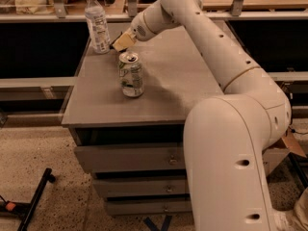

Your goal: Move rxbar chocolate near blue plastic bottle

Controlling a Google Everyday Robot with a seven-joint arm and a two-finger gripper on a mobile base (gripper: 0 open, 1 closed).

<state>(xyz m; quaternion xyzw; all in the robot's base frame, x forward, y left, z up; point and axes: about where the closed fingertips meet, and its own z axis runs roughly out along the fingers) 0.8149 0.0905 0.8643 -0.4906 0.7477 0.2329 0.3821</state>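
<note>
Although the pincer (121,42) is plainly seen over the far left part of the worktop (185,83), whether it is wide or narrow cannot be told. It is held low over the surface and tilted down toward the far left corner. A dark sliver is seen at its pale tip, and this is judged to be the snack bar (116,46), though the black wrapper cannot be made out with certainty and no print on it can be read. If that is the bar, it is carried just beside the bottle (96,22), on the bottle's right, apparently so that it can be set down close to the bottle as the task asks.

The bottle is stood upright at the far left corner, with a white cap. A whitish label is wrapped round its clear body; the print on the label is too small to be read. A green-and-white can (131,74) is stood upright nearer the front, toward the left edge, and the pincer is kept behind it, so the can is not touched. No brand can be read on it.

The white arm (211,42) is reached in from the right, across the far edge. Drawers (130,159) are set below the front edge.
</note>
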